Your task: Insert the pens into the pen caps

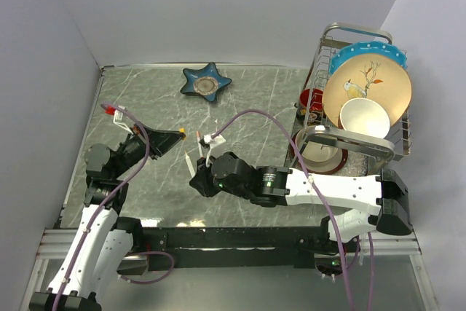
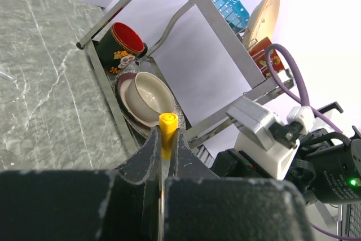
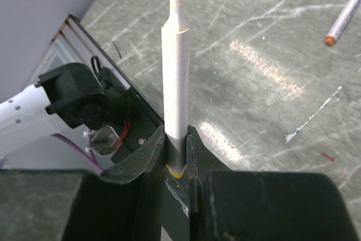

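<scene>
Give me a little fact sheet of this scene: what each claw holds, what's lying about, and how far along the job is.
Left gripper: shut on yellow cap
Right gripper: shut on white pen, yellow tip bare
Second pen: lying on table, reddish tip bare
Progress: held pen and cap apart, not yet joined
Background: dish rack at right, blue star dish at far side

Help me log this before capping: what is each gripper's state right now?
Left gripper: closed, holding the yellow pen cap.
Right gripper: closed, holding the white pen, yellow tip pointing away.
</scene>
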